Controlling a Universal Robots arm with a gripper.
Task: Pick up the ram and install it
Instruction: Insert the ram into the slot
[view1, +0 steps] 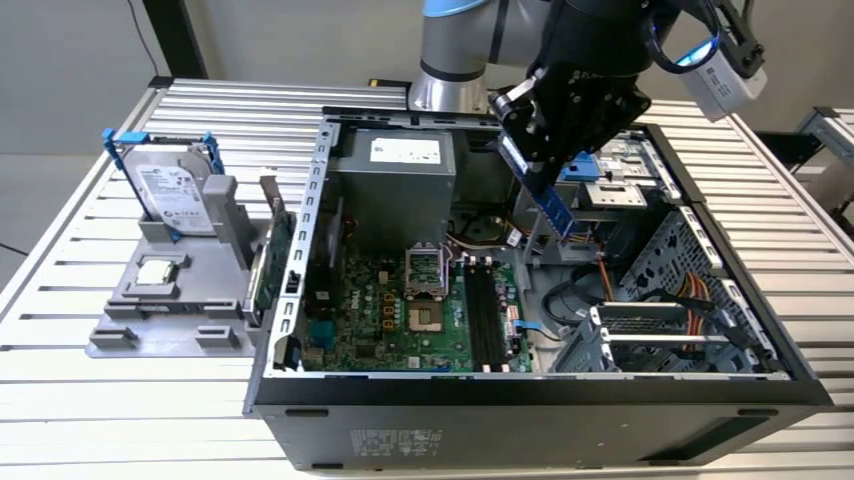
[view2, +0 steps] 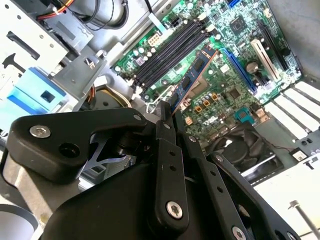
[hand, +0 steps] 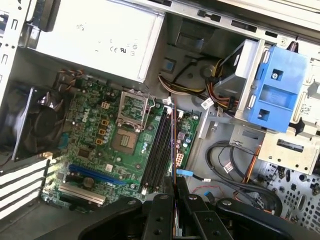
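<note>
The ram (view1: 550, 205) is a narrow dark-blue stick with black chips, hanging on edge above the open computer case (view1: 534, 388). My gripper (view1: 527, 165) is shut on its middle. In the second wrist view the ram (view2: 192, 75) sticks out past the gripper (view2: 167, 109) toward the green motherboard. It appears edge-on as a thin line in the first wrist view, where the ram (hand: 173, 142) runs from the gripper (hand: 175, 186) over the black memory slots (hand: 157, 150). The memory slots (view1: 487, 320) lie below the stick and apart from it, as the slots (view2: 167, 52) also show.
A grey fixture (view1: 160, 310) at the exterior view's left holds a silver hard drive in a blue frame (view1: 167, 190) and a green card (view1: 274, 260). Inside the case are the power supply (view1: 394, 180), a fan (hand: 35, 125), a blue drive bracket (hand: 275, 95) and loose cables (hand: 235, 165).
</note>
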